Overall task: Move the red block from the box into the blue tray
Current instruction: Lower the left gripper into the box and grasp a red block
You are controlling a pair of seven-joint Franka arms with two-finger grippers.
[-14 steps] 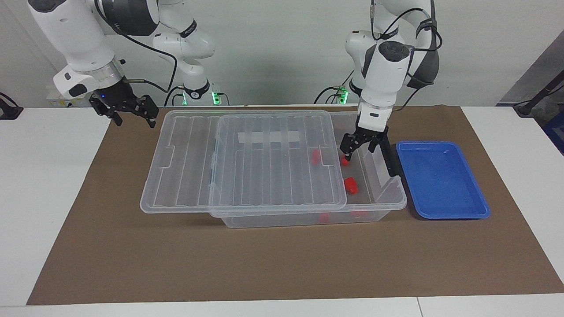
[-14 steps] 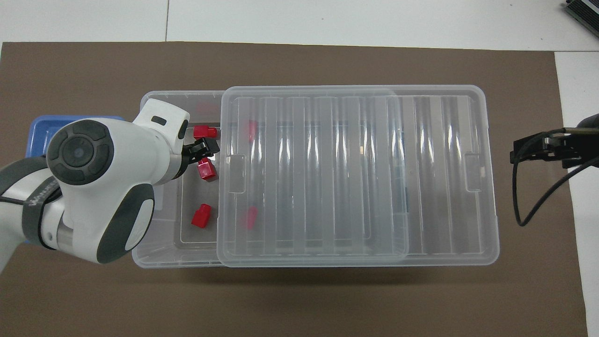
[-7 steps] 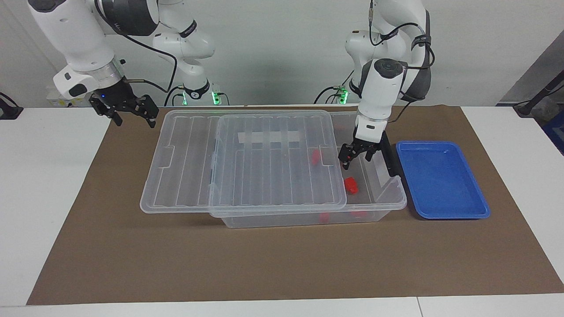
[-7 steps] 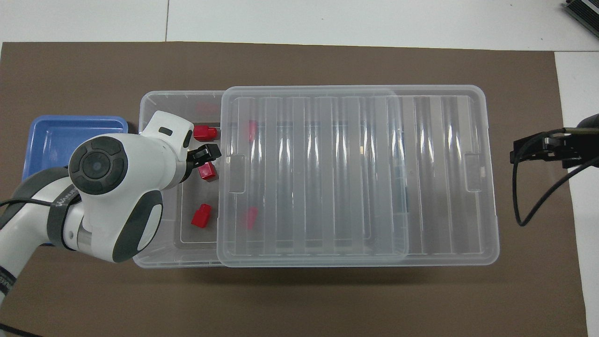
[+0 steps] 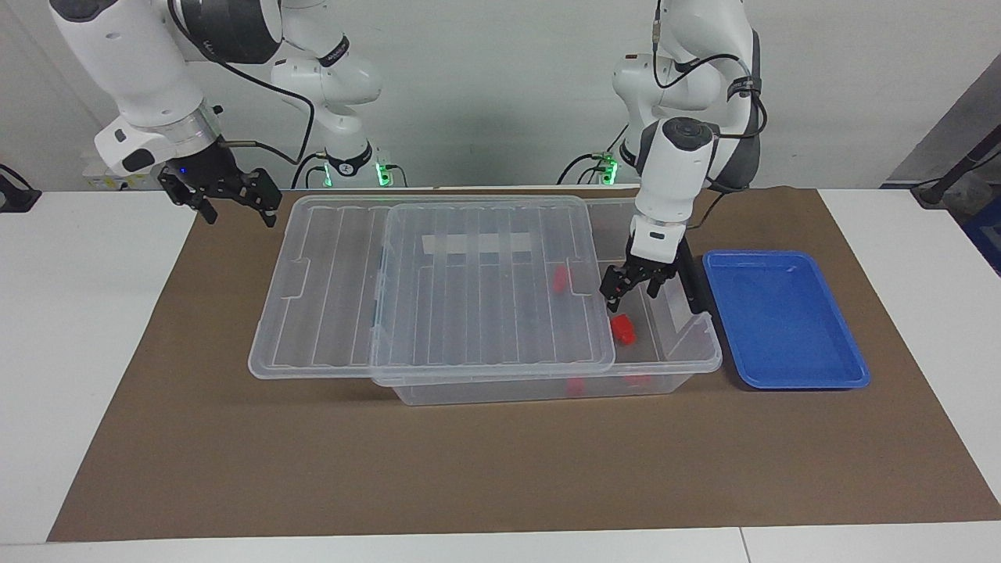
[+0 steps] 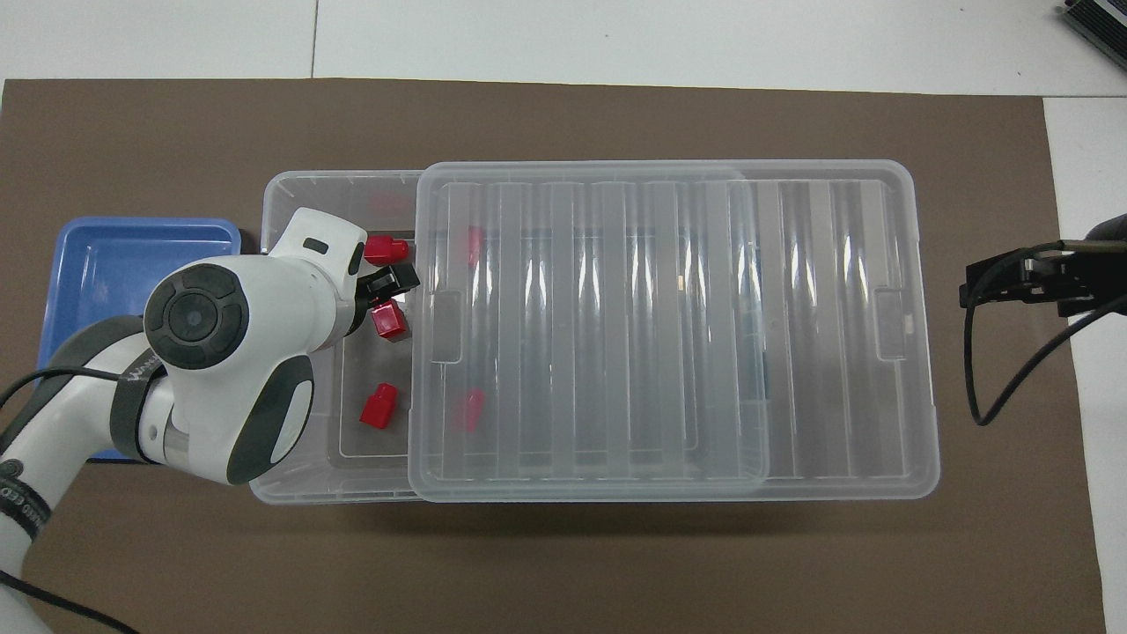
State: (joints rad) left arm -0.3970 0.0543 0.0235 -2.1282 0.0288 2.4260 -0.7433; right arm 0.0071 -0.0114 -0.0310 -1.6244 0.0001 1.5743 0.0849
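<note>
The clear box (image 5: 698, 349) lies on the brown mat with its lid (image 5: 469, 313) slid toward the right arm's end, so the end by the blue tray (image 5: 782, 320) is uncovered. Three red blocks show there in the overhead view: farthest (image 6: 386, 250), middle (image 6: 388, 320), nearest (image 6: 379, 406). My left gripper (image 5: 632, 293) is open and at about rim height over the uncovered end, just over the middle block, which still shows in the facing view. One finger (image 6: 390, 281) shows beside that block. The middle block (image 5: 623, 328) lies just below the gripper in the facing view. The blue tray holds nothing.
My right gripper (image 5: 235, 199) waits, open and empty, in the air off the lid's end at the right arm's end of the table; it also shows in the overhead view (image 6: 1012, 282). Pale red shapes (image 6: 473, 409) show through the lid. The tray (image 6: 106, 264) sits beside the box.
My left gripper has sunk lower over the box, and the block that showed at its fingertip in the facing view is now hidden. The blocks and the right arm have not moved.
</note>
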